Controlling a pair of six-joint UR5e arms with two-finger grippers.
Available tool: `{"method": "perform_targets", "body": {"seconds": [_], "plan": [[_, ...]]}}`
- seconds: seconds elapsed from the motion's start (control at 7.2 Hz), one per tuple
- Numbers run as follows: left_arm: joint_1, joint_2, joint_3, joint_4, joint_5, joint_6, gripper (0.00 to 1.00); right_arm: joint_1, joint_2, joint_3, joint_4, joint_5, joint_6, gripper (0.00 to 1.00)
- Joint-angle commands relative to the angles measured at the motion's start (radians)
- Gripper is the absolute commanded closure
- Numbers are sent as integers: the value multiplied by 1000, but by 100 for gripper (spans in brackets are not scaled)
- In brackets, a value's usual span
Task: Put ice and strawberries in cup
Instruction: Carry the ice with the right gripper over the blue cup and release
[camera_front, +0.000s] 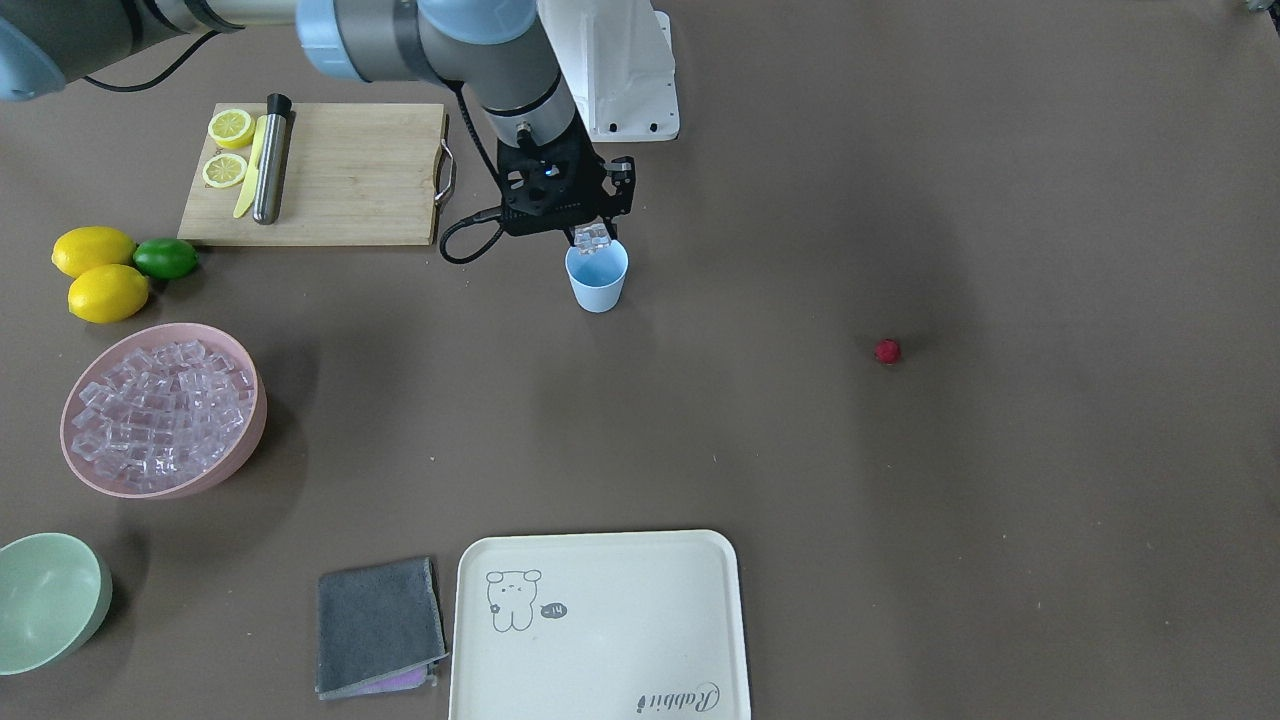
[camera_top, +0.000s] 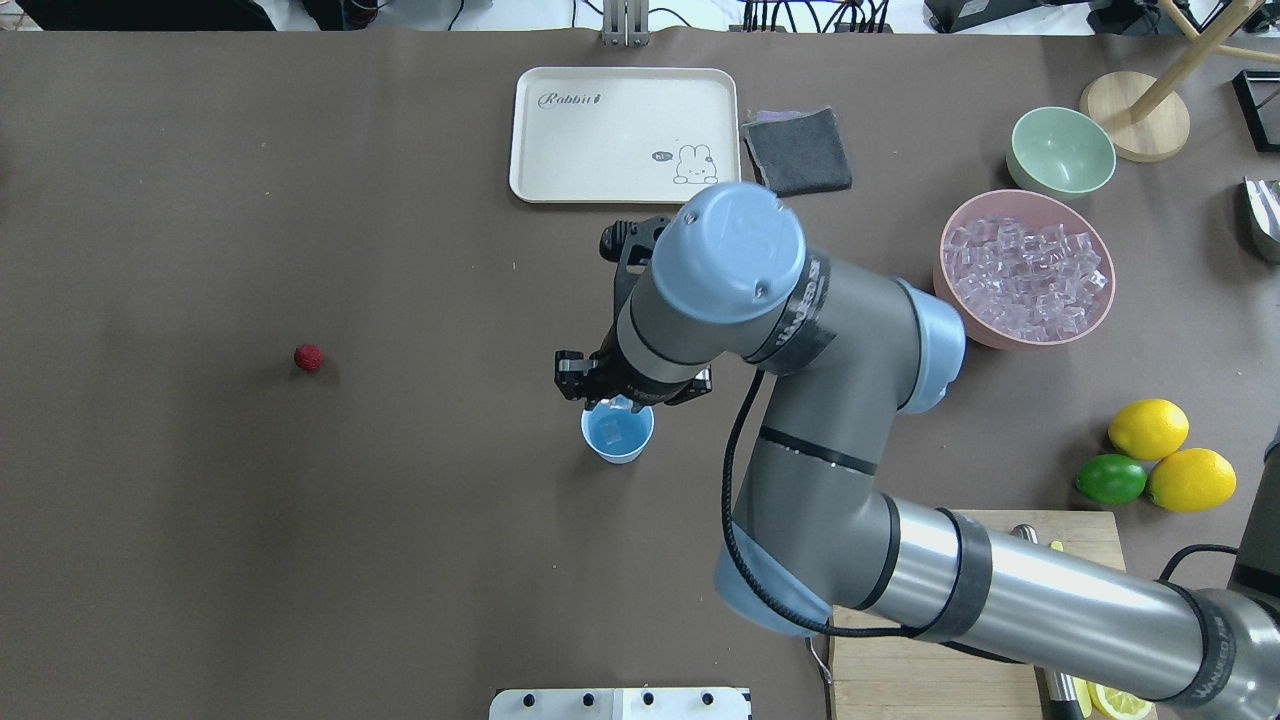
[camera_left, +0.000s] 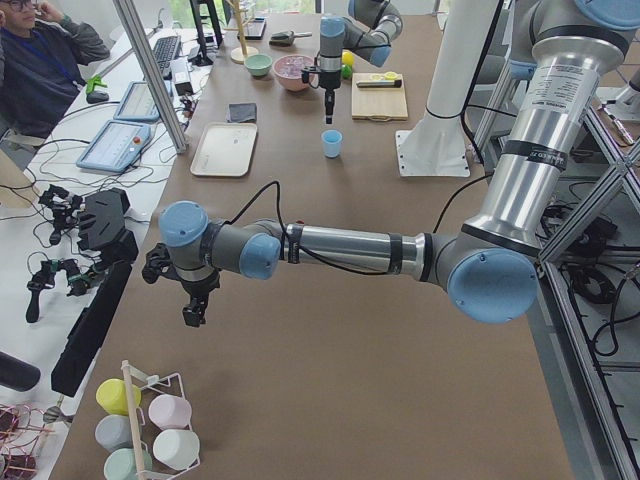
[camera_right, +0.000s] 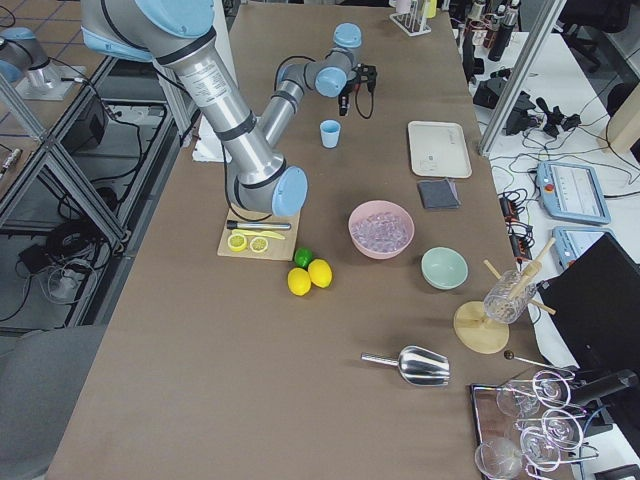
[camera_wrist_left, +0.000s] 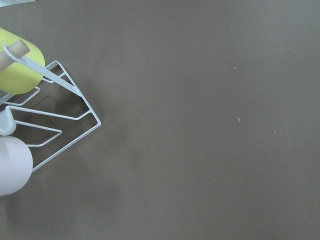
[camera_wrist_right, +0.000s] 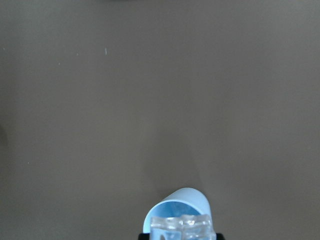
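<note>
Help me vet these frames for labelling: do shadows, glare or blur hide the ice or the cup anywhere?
Front-facing view: even light, sharp; the pink bowl and strawberry cast only soft shadows, and the held ice cube reads clearly over the cup. Overhead view: the right arm blocks the grasp. Right wrist view: cube and cup are cropped at the bottom edge.

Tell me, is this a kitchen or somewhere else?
Probably a robot lab, not a kitchen: a left arm and a right arm reach over the table, and a person sits beside it at a desk covered in gadgets.
</note>
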Motion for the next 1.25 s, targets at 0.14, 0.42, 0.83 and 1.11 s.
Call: {"method": "perform_targets", "body": {"seconds": [0.14,0.42,0.83,1.11], "plan": [[0,-9,13,-5,0,0,2,-28,7,-34,4,-54,15,100],[2,-14,15,-5,0,0,2,-8,5,-33,-8,-47,16,100],[11,-17,15,-5,0,0,2,-10,7,-31,-66,-46,38,2],[14,-20,15,-5,0,-2,2,-10,7,14,-69,-31,56,1]]}}
